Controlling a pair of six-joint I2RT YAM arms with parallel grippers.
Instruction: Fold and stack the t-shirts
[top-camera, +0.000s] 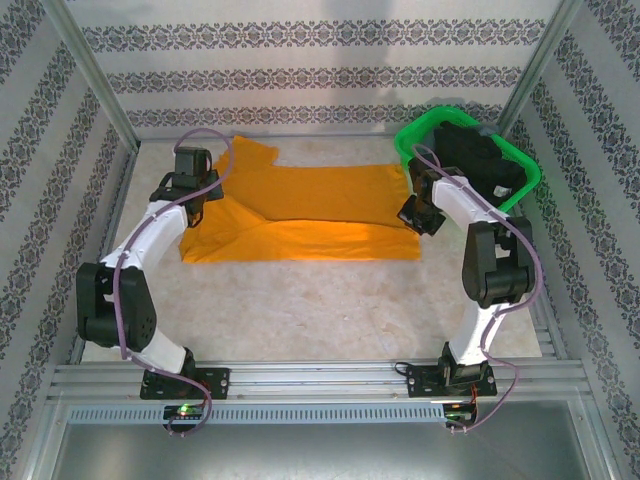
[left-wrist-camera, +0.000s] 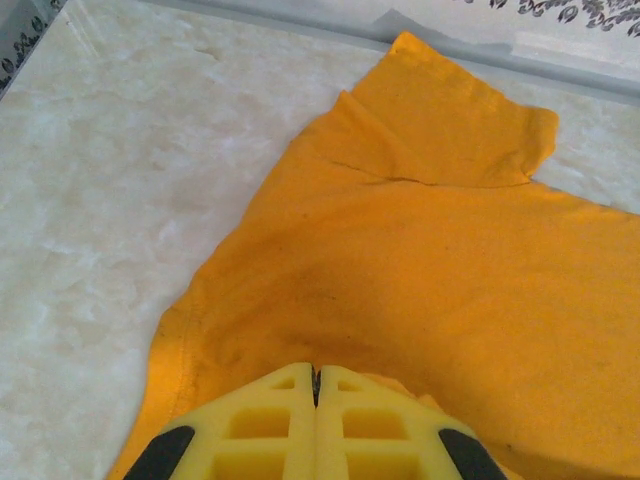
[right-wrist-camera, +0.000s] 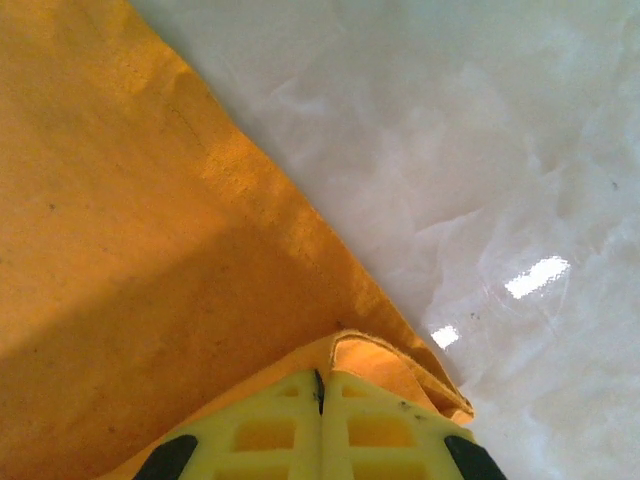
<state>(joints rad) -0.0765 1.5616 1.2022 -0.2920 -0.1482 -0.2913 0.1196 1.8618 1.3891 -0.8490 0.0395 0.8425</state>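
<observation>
Folding barely begun: orange t-shirt (top-camera: 300, 215) pinched at both ends

You've got one shirt out on the worktop (top-camera: 300, 320), lying flat and stretched between the two pincers.

Left pincer (left-wrist-camera: 315, 372): fingers fully closed. Cloth puckers into the tips, so I judge it's nipping the shirt's edge, w/ a sleeve (left-wrist-camera: 450, 130) spread out ahead of it.

Right pincer (right-wrist-camera: 320, 378): also closed tight, w/ a doubled-over bit of hem caught at the tips. Shirt body is on one side of it, bare worktop on the other.

From above, the part of the shirt nearest the arm bases looks like a 2nd layer over the rest. Prob. a first lengthwise fold is in hand, not finished; can't be sure.

Black t-shirts (top-camera: 480, 160) sit bunched in the green basket (top-camera: 425, 122), just beyond the right pincer, unfolded as far as you can see. No stack anywhere yet. So approx. one fold into shirt no. 1, everything else left to do.

Writing/brands: none readable. No print on the shirt, no label in view.
</observation>
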